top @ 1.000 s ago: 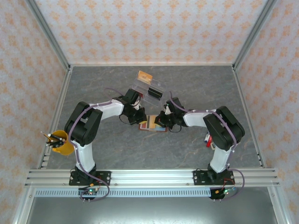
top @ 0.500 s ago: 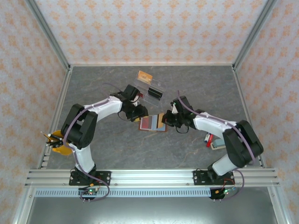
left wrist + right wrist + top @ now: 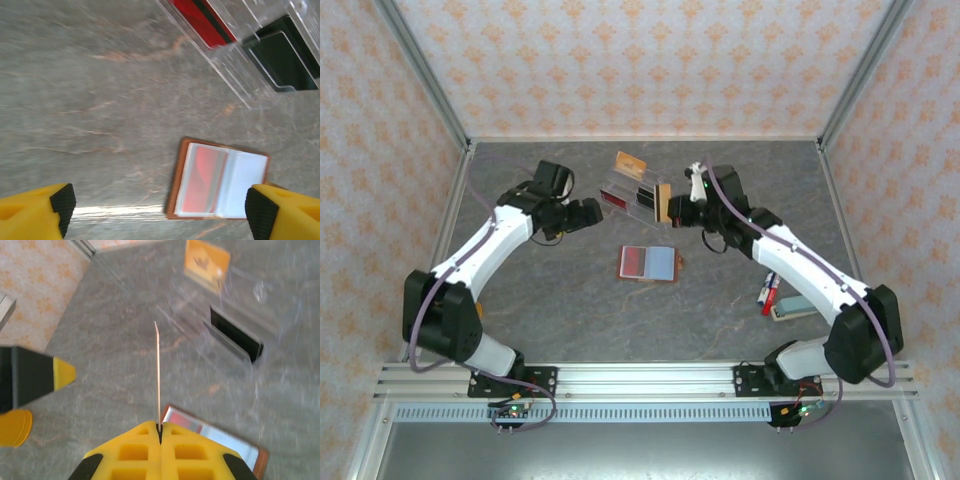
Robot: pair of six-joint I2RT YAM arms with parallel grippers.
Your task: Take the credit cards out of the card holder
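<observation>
Both arms have pulled back off the small brown folding card holder (image 3: 649, 263), so we've got it lying open mid-table, left gripper (image 3: 582, 216) spread wide, right gripper (image 3: 672, 205) clamped on a thin tan-orange card (image 3: 663, 203) beside the clear plastic tray (image 3: 650, 182).

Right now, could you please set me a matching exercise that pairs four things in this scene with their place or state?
Things:
1. wallet
2. red card
3. tan card
4. left gripper

Places or states:
A. pinched in the shut right gripper
B. lying open on the table
C. open, holding nothing
D. inside the clear tray

Pairs: 1-B; 2-D; 3-A; 4-C
</observation>
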